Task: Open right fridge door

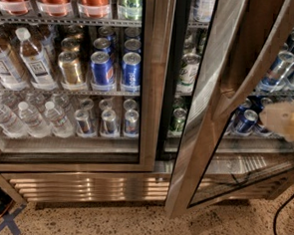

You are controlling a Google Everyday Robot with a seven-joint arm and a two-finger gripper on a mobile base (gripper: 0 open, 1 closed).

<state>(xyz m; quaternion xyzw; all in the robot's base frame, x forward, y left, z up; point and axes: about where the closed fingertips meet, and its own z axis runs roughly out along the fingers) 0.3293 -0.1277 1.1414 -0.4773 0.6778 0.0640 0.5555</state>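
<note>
Right fridge door (197, 152), ajar mid-frame, looks heavy and rigid with fragile glass, best pulled by its steel edge; claw (286, 124) at right edge, grip state untellable.

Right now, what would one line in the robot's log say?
right fridge door: partly open, angled outward | gripper: right edge of view, beside the open door | left fridge door: closed
</note>
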